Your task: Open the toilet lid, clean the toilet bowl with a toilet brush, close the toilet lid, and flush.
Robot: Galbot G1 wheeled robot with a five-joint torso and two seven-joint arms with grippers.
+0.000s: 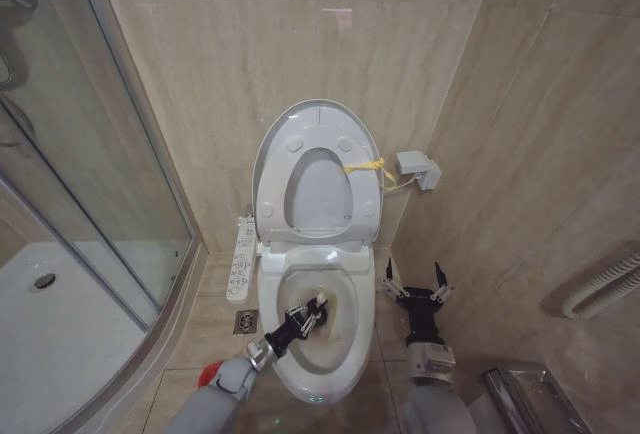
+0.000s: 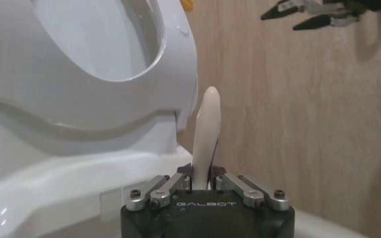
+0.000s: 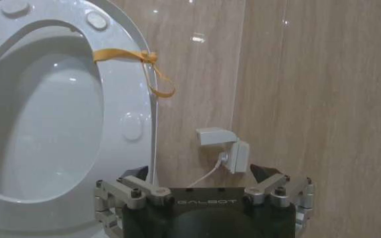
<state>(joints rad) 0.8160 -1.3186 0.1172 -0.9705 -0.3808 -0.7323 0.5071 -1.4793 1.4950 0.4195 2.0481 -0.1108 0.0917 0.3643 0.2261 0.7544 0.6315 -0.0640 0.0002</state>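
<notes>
Scrubbing step: left gripper (image 1: 313, 311), jaws clamped on the slim white-handled toilet brush (image 1: 318, 303), apparently works the stained white ceramic toilet bowl (image 1: 345, 369); right gripper (image 1: 417, 278) waits, jaws apart; next, wider sweeps.

A small tiled bathroom, toilet in the corner beside the shower.

Glossy beige tiles cover the walls and floor. The white toilet bowl (image 1: 340, 354) stands against the back wall, its toilet lid (image 1: 318, 126) raised, a button panel (image 1: 240, 257) along one side. A curved glass shower enclosure (image 1: 90, 174) with a white shower tray (image 1: 60, 334) and a floor drain (image 1: 245, 322) sit beside it.
</notes>
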